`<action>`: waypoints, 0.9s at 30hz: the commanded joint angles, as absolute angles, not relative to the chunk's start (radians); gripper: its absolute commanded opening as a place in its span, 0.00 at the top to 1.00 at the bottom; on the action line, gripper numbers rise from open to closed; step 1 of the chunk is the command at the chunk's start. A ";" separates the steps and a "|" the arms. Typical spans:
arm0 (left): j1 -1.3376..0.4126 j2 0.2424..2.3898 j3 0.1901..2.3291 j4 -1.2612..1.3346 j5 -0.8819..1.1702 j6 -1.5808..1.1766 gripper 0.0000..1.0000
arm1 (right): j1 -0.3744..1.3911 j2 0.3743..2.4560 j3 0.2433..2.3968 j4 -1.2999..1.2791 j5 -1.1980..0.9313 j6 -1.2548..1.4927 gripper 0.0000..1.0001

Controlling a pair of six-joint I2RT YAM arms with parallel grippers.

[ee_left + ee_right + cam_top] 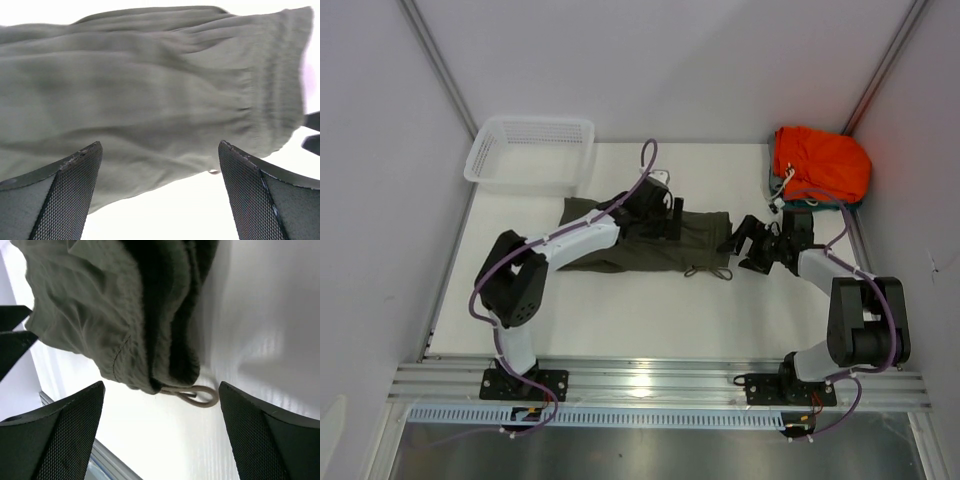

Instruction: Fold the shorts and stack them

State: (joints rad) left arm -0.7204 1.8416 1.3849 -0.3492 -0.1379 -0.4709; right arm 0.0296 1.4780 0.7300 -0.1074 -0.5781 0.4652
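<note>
The olive-green shorts (pixel 650 245) lie folded on the white table, with the waistband at the right end and the cord (pixel 710 272) trailing at the near right corner. My left gripper (pixel 672 218) is open and empty, low over the shorts' far edge. In the left wrist view the cloth (pixel 150 90) fills the frame beyond the open gripper (pixel 159 146). My right gripper (pixel 742 240) is open and empty just to the right of the waistband. The right wrist view shows the folded waist edge (pixel 125 315) and the cord loop (pixel 200 396) ahead of the open gripper (pixel 161 386).
A white mesh basket (pixel 530 152) stands at the far left. Bright orange shorts (pixel 820 162) lie bunched at the far right corner, with a bit of teal cloth (pixel 850 208) under them. White walls enclose the table; a metal rail (pixel 660 380) runs along the near edge.
</note>
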 commanded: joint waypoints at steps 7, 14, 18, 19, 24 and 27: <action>-0.764 2.034 1.577 -0.247 -0.054 -0.508 0.01 | -0.018 1.572 0.663 0.270 -0.634 0.638 0.02; -0.782 2.140 1.677 -0.323 -0.074 -0.564 0.01 | -0.028 1.657 0.649 0.376 -0.606 0.690 0.02; -0.782 2.200 1.710 -0.353 -0.055 -0.601 0.01 | -0.032 1.701 0.644 0.488 -0.644 0.739 0.03; -0.782 2.218 1.727 -0.379 -0.078 -0.604 0.01 | -0.031 1.716 0.649 0.497 -0.650 0.748 0.02; -0.782 2.310 1.802 -0.521 -0.146 -0.614 0.05 | -0.015 1.775 0.686 0.488 -0.621 0.721 0.01; -0.782 2.325 1.795 -0.531 -0.141 -0.620 0.05 | 0.027 1.769 0.715 0.413 -0.534 0.664 0.00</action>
State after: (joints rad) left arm -0.7769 2.2745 1.7840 -0.4335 -0.1173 -0.5911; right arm -0.0124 1.7508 0.6827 0.4774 -0.6445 0.7307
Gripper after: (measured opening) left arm 0.952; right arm 0.991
